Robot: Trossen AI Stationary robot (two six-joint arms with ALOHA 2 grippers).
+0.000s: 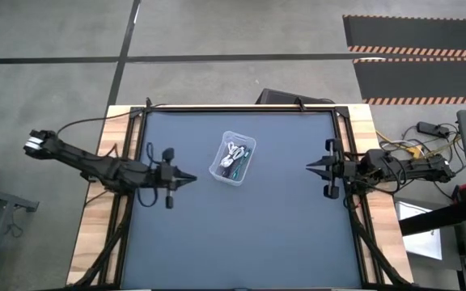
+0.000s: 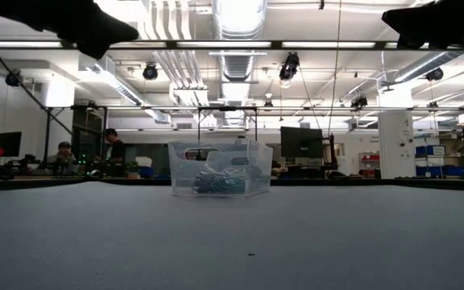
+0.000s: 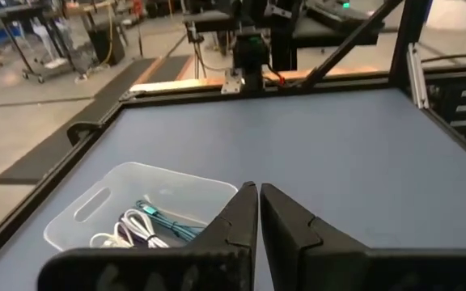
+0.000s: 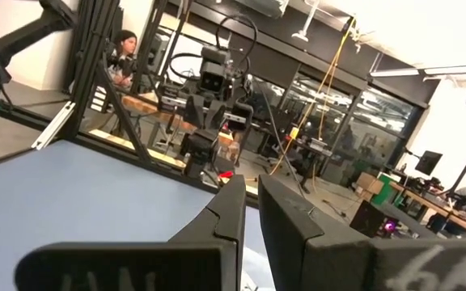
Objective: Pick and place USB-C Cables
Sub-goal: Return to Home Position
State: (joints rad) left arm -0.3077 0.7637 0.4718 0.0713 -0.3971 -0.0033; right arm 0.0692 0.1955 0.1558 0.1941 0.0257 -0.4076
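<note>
both grippers closed, cables in bin

i am holding my left gripper (image 1: 191,179) over the left side of the table (image 1: 281,234), fingers nearly touching and gripping nothing. i am holding my right gripper (image 1: 310,167) over the right side, fingers likewise drawn together and empty. the bin (image 1: 246,142) is sitting between them, well apart from each. the cables (image 1: 234,158) are lying bundled inside the bin, with white, purple and teal strands showing in the left wrist view.
</note>
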